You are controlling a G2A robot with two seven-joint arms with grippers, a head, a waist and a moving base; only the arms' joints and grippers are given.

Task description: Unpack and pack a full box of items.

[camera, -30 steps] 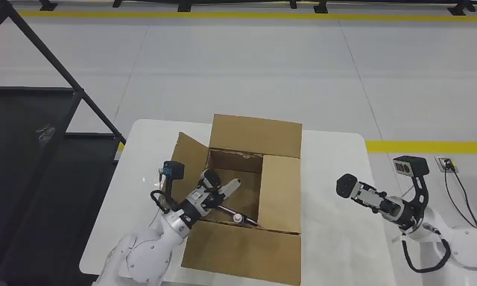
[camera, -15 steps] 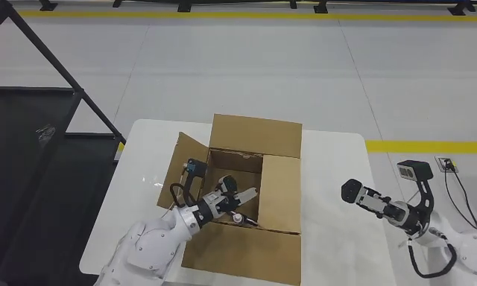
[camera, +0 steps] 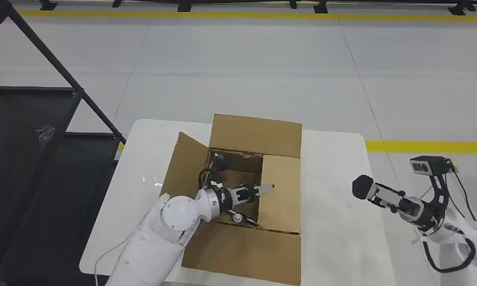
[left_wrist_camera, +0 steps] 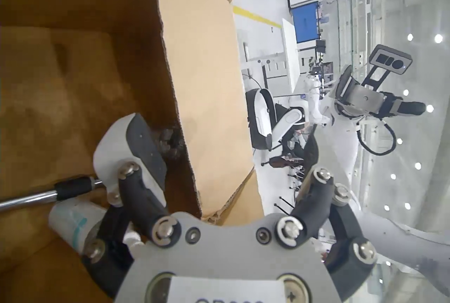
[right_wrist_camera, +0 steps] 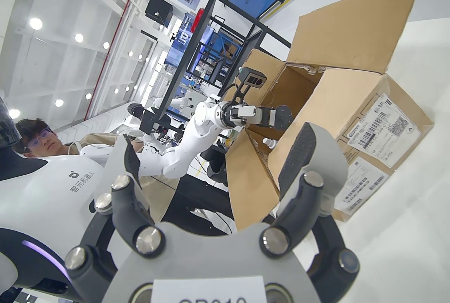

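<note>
Bright, even light falls from overhead. Round ceiling lamps [right_wrist_camera: 36, 23] burn out as white glare spots in both wrist views. The inside of the box [camera: 257, 137] lies in soft brown shadow, while the white surface [camera: 335, 211] stays evenly lit. Both wrist views bend straight lines strongly toward their edges.

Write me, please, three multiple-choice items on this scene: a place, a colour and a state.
1. Where is the left gripper? A at the box's opening; B over the floor; C raised high overhead.
2. What colour is the table? A black; B green; C white.
3. How is the right gripper? A shut on a bottle; B open and empty; C shut on a flap.
1 A: it sits at the box's rim. 2 C: its bare top is white. 3 B: its jaws stand apart, nothing between.
</note>
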